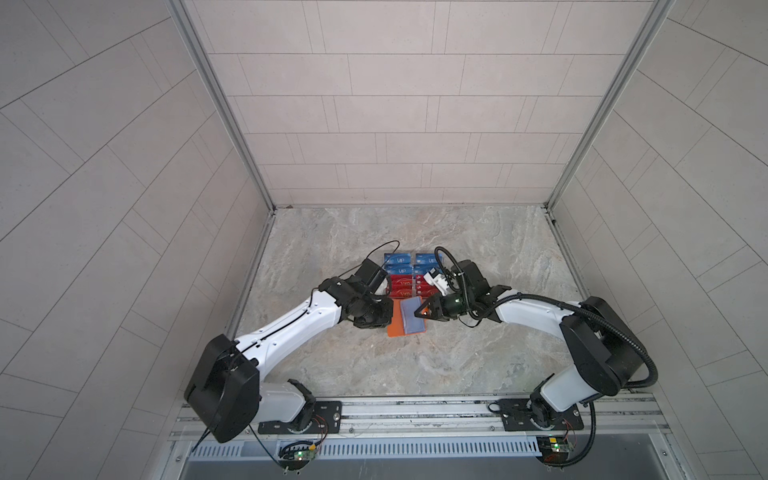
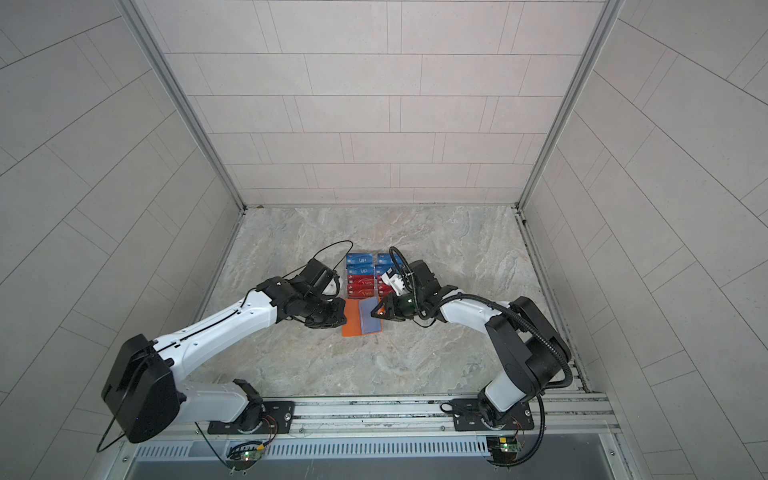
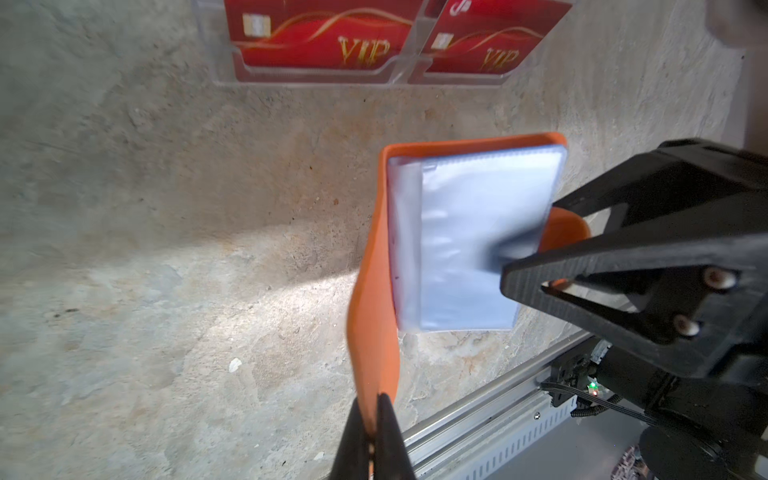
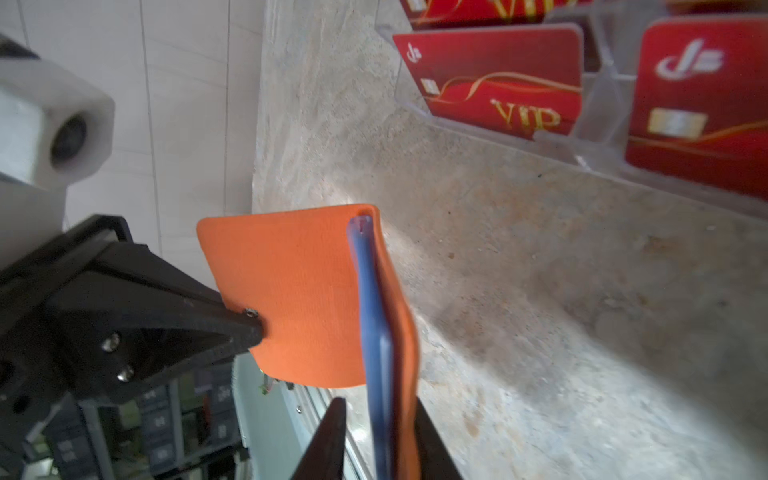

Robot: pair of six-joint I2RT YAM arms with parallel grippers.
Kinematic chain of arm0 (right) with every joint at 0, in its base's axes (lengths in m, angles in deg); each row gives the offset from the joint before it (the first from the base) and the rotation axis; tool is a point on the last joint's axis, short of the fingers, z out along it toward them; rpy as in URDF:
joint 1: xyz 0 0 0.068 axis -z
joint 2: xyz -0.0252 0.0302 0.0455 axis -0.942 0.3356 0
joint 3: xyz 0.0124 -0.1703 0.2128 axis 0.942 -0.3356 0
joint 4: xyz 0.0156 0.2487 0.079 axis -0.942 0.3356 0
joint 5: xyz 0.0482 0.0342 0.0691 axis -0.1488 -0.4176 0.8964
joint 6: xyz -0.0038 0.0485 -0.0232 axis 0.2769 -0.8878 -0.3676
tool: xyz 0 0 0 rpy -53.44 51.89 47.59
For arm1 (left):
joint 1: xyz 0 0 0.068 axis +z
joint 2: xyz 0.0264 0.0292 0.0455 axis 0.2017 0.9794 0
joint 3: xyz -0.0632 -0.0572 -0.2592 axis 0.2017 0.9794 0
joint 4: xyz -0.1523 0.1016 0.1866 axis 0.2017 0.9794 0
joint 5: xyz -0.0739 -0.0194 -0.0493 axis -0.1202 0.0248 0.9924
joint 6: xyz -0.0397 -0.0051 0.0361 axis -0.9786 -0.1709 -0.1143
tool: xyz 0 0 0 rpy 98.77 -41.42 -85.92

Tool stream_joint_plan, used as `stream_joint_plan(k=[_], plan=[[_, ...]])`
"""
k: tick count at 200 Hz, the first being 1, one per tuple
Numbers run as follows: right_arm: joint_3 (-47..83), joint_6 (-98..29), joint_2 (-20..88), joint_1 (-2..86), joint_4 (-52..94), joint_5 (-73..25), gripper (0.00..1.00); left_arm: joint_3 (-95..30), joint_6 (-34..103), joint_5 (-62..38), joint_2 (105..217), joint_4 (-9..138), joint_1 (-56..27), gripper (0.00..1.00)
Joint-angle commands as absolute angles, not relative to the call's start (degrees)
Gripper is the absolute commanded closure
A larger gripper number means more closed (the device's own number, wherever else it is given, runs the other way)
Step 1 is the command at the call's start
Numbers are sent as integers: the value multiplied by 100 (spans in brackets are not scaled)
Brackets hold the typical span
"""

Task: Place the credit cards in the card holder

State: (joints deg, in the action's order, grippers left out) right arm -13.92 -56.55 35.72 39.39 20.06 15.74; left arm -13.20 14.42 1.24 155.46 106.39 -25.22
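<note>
Orange cover material is pinched tight between the black fingertips of the left gripper. It clamps the free flap of the card holder at its outer edge, and the flap bends away from the inner pages. The right gripper meets the holder from the opposite side. Its jaws stand parted, straddling the stack of clear sleeves and the back cover, with a gap showing between one finger and the sleeves. The orange snap tab pokes out between those fingers. In a top view the card holder lies open between the two grippers, near the middle of the stone-patterned tabletop. Just behind it, apart from the holder, stands the clear acrylic stand. Its front pockets hold red VIP cards upright, and its rear tiers hold blue VIP cards.
</note>
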Motion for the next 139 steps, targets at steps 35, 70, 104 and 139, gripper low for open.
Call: stream_joint_plan(k=[35,70,104,139], plan=[[-1358,-4989,3082,4009,3105,639,55,-974,1686,980,15908,10114,-2366,100],[-858,-4928,3120,3656,3281,517,62,-972,2119,1469,16280,10044,-2136,100],[-730,-5220,3500,3007,2811,243,71,-885,2428,1727,16374,10054,-1988,100],[-515,-5437,4234,2695,2381,198,76,-666,2522,1925,16219,10000,-1838,99]])
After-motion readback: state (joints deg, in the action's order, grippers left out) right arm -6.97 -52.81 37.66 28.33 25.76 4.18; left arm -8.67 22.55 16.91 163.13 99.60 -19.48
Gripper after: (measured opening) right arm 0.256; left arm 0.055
